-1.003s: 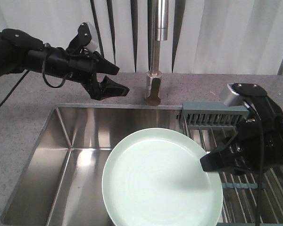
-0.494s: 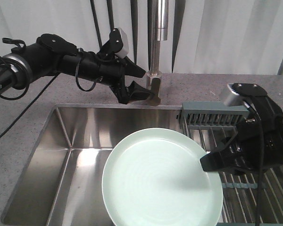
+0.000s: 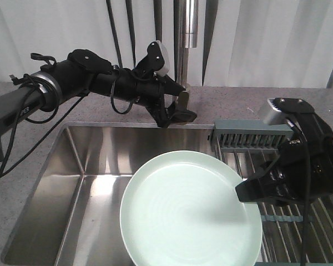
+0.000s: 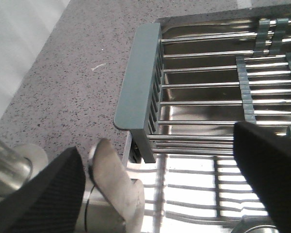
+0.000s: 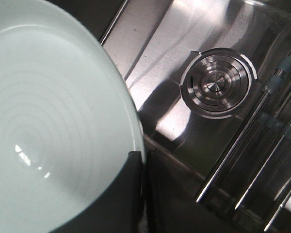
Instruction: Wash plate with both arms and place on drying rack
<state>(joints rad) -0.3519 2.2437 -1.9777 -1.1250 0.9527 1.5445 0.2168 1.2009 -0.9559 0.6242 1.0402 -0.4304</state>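
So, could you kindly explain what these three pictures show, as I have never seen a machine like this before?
It is a robot with two black arms at a kitchen sink. The wide picture looks forward from the robot; the other two come from a camera on each wrist. The right pincer is shut on the rim of a pale green plate, holding it over the sink. The left pincer is open, its jaws either side of the tap's metal handle. At one end of the sink sits a wire drying rack.
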